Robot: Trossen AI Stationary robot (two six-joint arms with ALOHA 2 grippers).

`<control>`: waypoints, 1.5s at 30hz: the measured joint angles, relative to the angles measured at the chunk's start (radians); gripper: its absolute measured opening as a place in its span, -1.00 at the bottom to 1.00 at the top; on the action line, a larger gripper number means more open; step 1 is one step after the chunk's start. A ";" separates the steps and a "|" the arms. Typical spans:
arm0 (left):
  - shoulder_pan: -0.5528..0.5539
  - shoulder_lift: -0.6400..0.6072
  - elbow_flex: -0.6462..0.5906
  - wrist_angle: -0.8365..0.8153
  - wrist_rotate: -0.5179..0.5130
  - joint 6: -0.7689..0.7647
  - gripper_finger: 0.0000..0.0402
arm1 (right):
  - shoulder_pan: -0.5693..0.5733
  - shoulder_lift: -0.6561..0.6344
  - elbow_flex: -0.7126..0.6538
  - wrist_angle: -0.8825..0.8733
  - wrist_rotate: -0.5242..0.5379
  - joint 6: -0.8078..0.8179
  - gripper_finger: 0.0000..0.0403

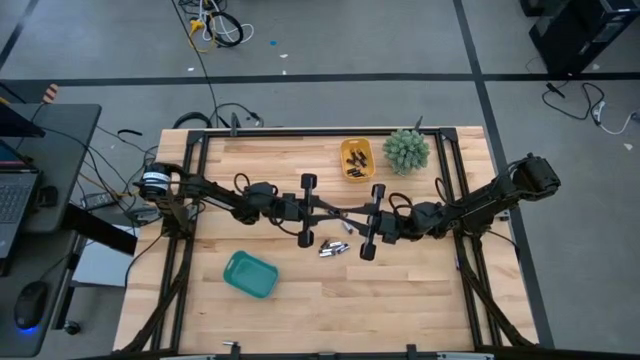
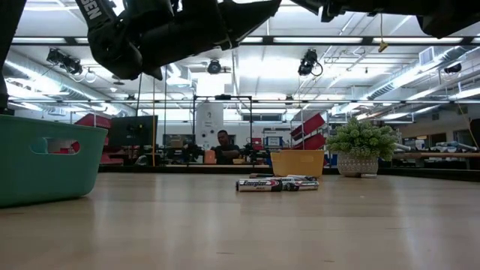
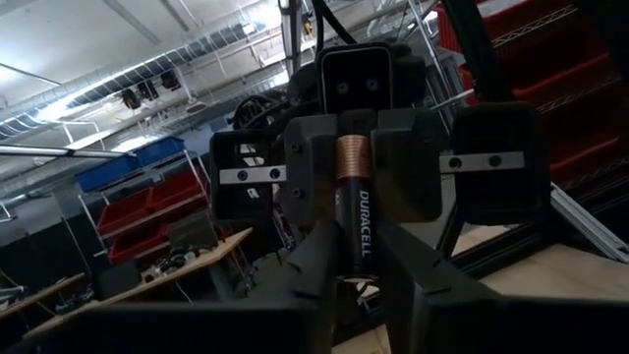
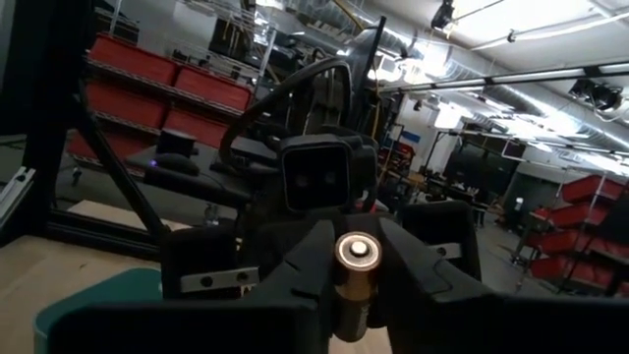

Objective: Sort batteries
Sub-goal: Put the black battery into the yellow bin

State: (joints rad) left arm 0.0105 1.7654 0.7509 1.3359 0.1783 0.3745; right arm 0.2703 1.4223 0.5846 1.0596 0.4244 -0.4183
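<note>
Above the middle of the worktop (image 1: pixel 400 300), the left claw (image 1: pixel 330 212) and the right claw (image 1: pixel 352 216) are meeting tip to tip, both gripping one copper-topped battery (image 3: pixel 352 211) between them. Loose batteries (image 1: pixel 333 247) are lying just below them toward the front edge. More batteries are sitting in the yellow tray (image 1: pixel 357 159) near the back edge, beside the plant (image 1: pixel 406 150). The teal tray (image 1: pixel 249 274) is resting toward the front-left.
</note>
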 joint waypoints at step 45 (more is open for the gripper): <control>-0.032 0.000 -0.002 -0.504 -0.641 -0.230 -0.29 | -0.524 -0.002 -0.001 -0.664 0.113 0.741 -0.61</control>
State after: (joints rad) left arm -0.0219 1.7658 0.7488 0.8318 -0.4629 0.1448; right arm -0.2536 1.4208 0.5835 0.3954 0.5373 0.3230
